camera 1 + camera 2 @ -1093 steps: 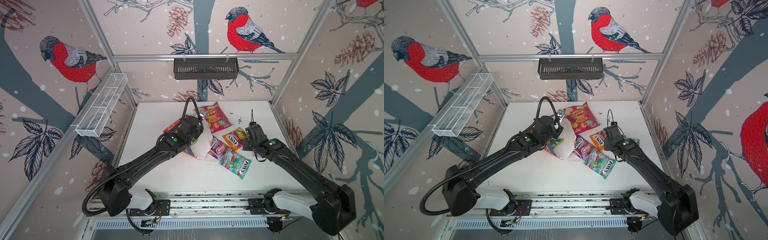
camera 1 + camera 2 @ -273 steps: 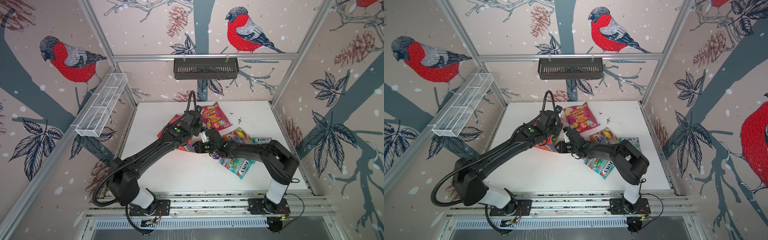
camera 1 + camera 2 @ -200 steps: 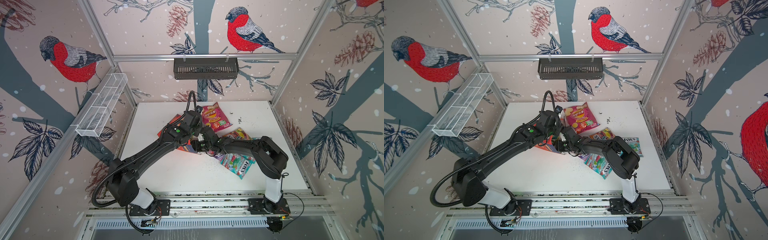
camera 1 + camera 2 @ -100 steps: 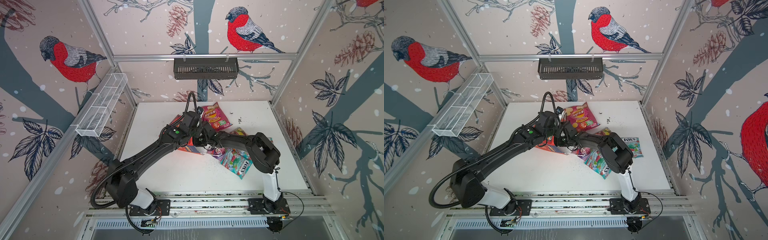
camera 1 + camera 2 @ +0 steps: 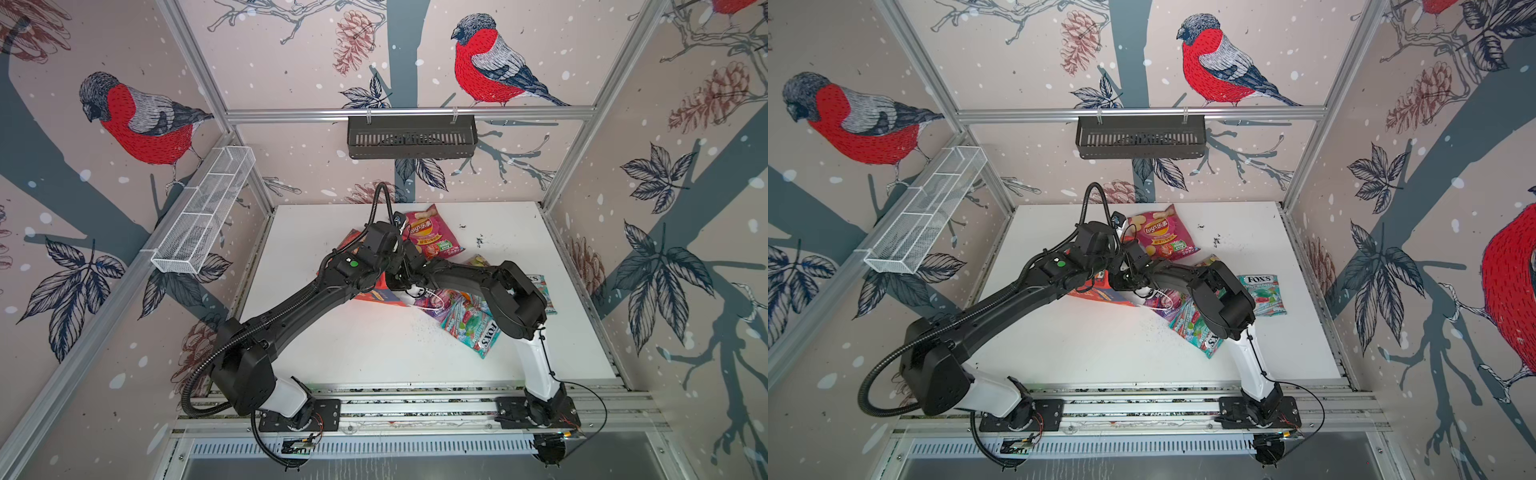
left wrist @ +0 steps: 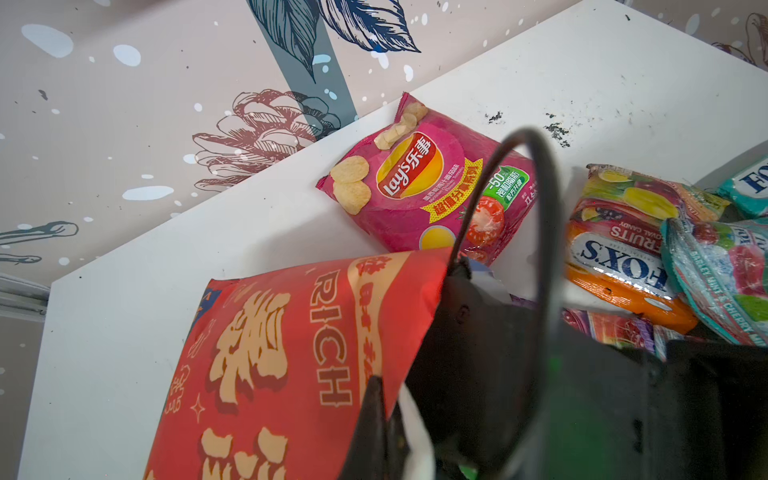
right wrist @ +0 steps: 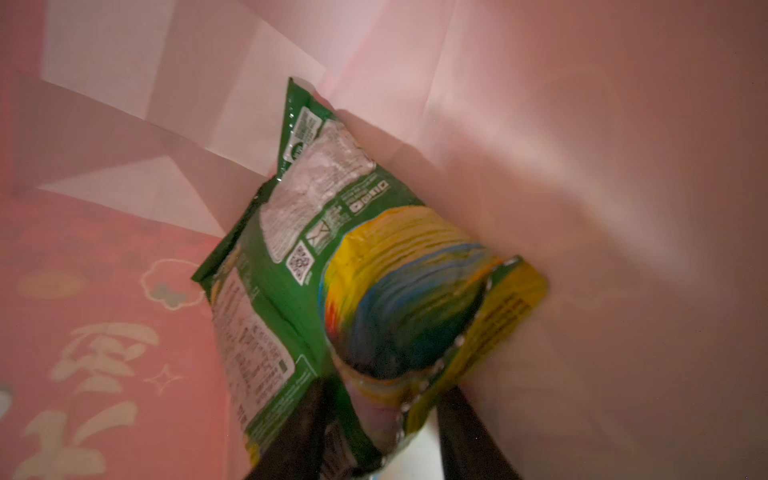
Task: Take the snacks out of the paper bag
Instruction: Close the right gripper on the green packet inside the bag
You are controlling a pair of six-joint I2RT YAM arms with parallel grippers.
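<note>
The red paper bag (image 5: 374, 294) (image 5: 1096, 293) lies on its side mid-table. My left gripper (image 6: 386, 436) is shut on its rim, red paper (image 6: 270, 353) outside, white lining inside. My right arm reaches across into the bag's mouth, so its gripper is hidden in both top views. Inside the bag, my right gripper (image 7: 386, 395) has closed on the end of a small green pack (image 7: 332, 270). Out on the table lie the pink chip bag (image 5: 432, 239) (image 6: 428, 187), an orange pack (image 6: 623, 257), a purple pack (image 5: 436, 299) and two teal packs (image 5: 1196, 328) (image 5: 1262, 293).
A black basket (image 5: 411, 137) hangs on the back wall and a white wire rack (image 5: 203, 216) on the left wall. The two arms cross closely at the bag's mouth. Bare white table (image 5: 365, 345) lies in front of the bag and at the far right.
My right arm has pushed deeper into the bag's mouth, its elbow folding leftward, and its jaws have narrowed around the green pack. The left gripper has kept its hold on the rim.
</note>
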